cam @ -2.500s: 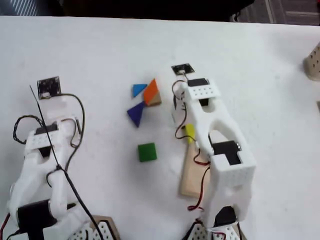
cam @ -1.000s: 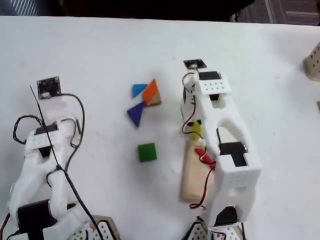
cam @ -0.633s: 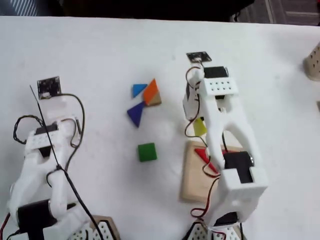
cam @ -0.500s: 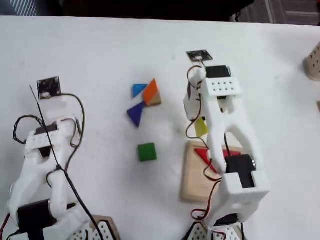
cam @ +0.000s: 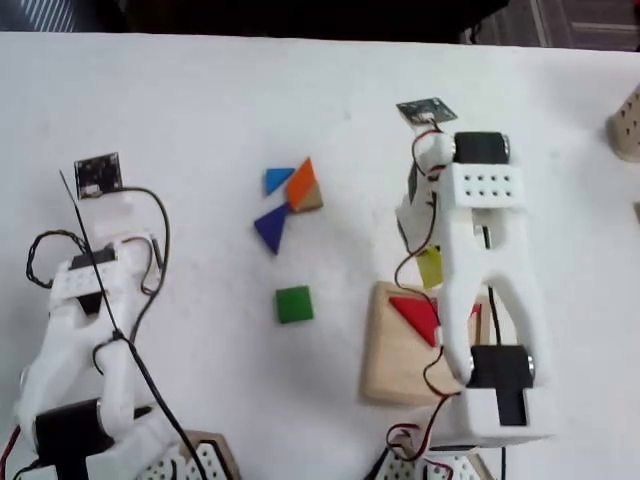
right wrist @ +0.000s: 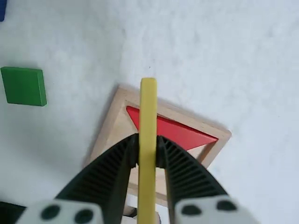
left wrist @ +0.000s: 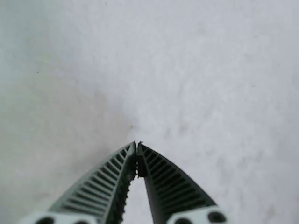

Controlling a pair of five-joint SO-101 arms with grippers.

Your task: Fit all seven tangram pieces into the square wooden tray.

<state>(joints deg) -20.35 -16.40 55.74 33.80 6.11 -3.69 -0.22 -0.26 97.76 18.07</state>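
The right tool (right wrist: 147, 140) clamps a thin yellow wooden piece (right wrist: 148, 105) on edge above the square wooden tray (right wrist: 106, 122), where a red wooden triangle (right wrist: 180, 131) already lies, probably ready for lowering in; the left tool (left wrist: 136, 157) hangs clenched and empty. Farther out, the green wooden square (cam: 294, 304) waits loose on the surface. The right arm has swung rightward, uncovering the tray.

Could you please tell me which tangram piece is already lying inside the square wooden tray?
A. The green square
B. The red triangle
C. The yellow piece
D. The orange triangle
B: the red triangle lies inside the wooden tray, whereas the yellow piece is held in the right gripper, and the green square and orange triangle lie on the table.
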